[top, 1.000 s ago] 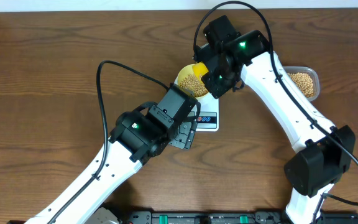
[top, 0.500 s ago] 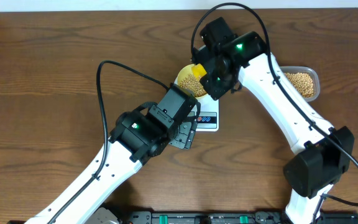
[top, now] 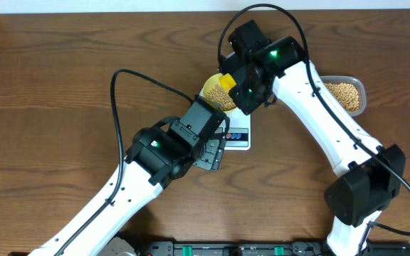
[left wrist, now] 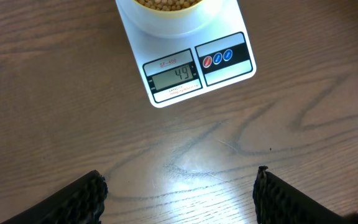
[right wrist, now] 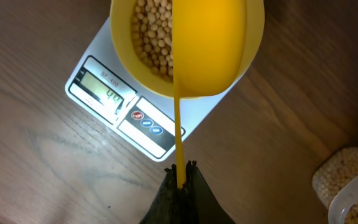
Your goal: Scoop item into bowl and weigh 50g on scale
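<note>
The white scale [left wrist: 185,68] carries the pale yellow-green bowl [right wrist: 126,56], which holds a heap of beige beans [right wrist: 149,37]. In the left wrist view the scale's display shows 49. My right gripper [right wrist: 181,168] is shut on the thin handle of a yellow scoop [right wrist: 210,43]. The scoop's cup hangs tilted on edge over the bowl's right half. In the overhead view the scoop [top: 227,80] shows above the bowl [top: 214,91]. My left gripper [left wrist: 179,186] stands open over bare wood, just in front of the scale [top: 238,136], with nothing between its fingers.
A clear plastic tub [top: 347,96] with more beans sits to the right of the scale, also seen as the tub [right wrist: 353,186] low in the right wrist view. Black cables arc over both arms. The wooden table's [top: 62,85] far edge meets a white wall.
The right arm has shifted very slightly to the left with the scoop. The left arm has not moved.
</note>
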Robot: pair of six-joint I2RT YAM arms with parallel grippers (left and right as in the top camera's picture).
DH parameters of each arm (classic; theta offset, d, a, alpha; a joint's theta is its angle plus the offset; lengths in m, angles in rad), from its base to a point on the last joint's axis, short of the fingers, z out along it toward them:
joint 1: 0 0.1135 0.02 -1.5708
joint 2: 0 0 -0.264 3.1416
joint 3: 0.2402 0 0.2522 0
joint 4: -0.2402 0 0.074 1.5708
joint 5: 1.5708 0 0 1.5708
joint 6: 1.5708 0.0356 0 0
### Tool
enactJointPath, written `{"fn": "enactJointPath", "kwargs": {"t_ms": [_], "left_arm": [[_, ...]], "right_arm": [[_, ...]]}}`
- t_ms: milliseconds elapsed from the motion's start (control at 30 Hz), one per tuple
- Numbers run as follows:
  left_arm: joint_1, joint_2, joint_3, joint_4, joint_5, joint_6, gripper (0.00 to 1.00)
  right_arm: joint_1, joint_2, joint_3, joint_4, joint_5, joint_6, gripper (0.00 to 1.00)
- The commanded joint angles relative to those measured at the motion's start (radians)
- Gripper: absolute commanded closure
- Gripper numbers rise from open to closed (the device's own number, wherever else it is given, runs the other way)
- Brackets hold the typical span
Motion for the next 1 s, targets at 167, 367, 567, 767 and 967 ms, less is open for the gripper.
{"fn": "enactJointPath", "kwargs": {"t_ms": [167,367,567,767,967], "left_arm": [[0.002,0.004,0.019,-0.002,0.001,0.008,0.22],[0.002,0.004,0.019,-0.002,0.001,0.008,0.22],[0.002,0.004,0.019,-0.002,0.001,0.008,0.22],[0.002,0.004,0.019,-0.002,0.001,0.008,0.22],[0.002,0.004,0.019,-0.002,0.001,0.008,0.21]], "right_arm": [[0.008,-0.037,0.023,0.002,-0.026,0.002,0.99],[0.004,-0.037,0.023,0.008,-0.061,0.012,0.99],[-0.02,-0.036,0.023,0.013,-0.114,0.02,0.99],[-0.055,-0.036,0.003,0.027,-0.143,0.035,0.99],[-0.079,-0.036,-0.027,0.039,-0.189,0.035,0.99]]}}
